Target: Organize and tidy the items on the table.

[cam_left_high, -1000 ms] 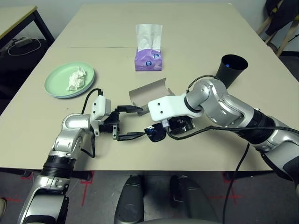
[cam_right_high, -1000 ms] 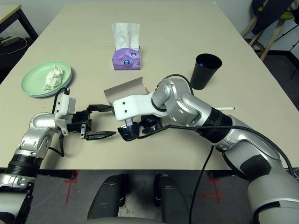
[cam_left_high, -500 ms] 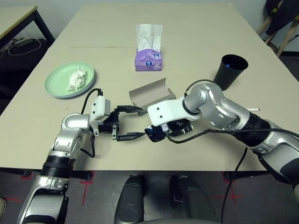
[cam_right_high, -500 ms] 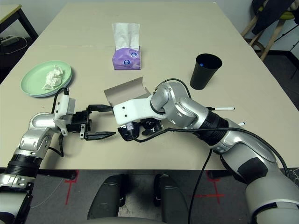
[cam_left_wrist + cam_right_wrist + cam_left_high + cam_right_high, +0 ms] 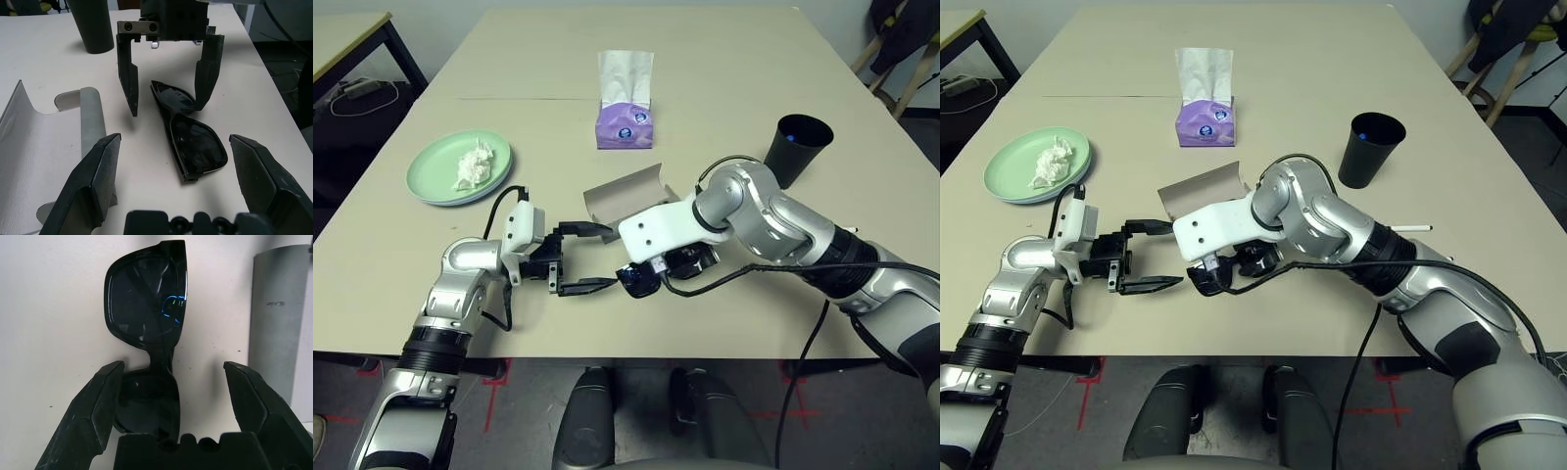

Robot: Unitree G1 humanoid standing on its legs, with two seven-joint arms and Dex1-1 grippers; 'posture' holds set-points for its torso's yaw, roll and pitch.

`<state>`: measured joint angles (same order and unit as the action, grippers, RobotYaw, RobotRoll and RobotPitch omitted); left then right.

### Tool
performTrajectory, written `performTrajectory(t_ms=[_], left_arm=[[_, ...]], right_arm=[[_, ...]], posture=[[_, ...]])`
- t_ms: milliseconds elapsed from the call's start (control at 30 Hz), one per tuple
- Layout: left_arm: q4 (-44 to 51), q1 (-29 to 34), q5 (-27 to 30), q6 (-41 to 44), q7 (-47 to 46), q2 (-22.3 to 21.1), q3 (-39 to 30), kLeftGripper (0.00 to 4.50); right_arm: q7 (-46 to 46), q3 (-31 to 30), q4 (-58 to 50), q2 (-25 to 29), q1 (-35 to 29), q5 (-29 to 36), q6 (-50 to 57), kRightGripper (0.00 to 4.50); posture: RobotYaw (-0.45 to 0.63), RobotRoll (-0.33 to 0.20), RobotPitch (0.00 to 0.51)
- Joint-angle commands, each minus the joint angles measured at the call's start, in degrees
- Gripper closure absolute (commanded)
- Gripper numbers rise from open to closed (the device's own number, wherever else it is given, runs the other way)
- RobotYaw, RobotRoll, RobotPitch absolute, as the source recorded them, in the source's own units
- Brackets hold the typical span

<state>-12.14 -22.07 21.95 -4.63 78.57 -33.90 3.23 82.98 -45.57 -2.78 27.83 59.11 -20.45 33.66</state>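
Spreading wide around part of the black plastic sunglasses (image 5: 146,298), the right gripper (image 5: 174,364) grips nothing; at their nine o'clock, the left gripper (image 5: 613,257) gapes wide and empty. Seen from the robot, the grey oblong glasses case (image 5: 625,199) lies open at the sunglasses' twelve, the black tapered cup (image 5: 793,152) at two, the pale green round plate (image 5: 433,171) at ten

Your beige table (image 5: 548,127) carried plates (image 5: 429,174), tissue box (image 5: 625,127), glasses case (image 5: 628,199), sunglasses (image 5: 188,132), cup (image 5: 795,147), pen (image 5: 1414,228).
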Motion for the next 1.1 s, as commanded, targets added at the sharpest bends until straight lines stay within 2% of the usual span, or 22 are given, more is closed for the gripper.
performTrajectory(t_ms=[33,267,1100], left_arm=[[0.58,0.9,-0.8,-0.81,-0.08,0.2,0.67,0.01],[0.77,0.7,-0.92,-0.8,-0.3,0.29,0.96,0.01],[1.91,0.86,-1.3,-0.43,-0.67,0.03,0.88,0.01]], right_arm=[[2.39,-1.54,-0.95,-1.71,2.32,-0.64,4.8,0.0],[4.17,-3.39,-1.12,-3.07,4.97,-1.01,8.39,0.0],[3.96,-4.16,2.43,-2.55,4.36,-3.22,2.52,0.0]], posture=[[0.21,0.0,0.139],[0.2,0.0,0.136],[0.21,0.0,0.139]])
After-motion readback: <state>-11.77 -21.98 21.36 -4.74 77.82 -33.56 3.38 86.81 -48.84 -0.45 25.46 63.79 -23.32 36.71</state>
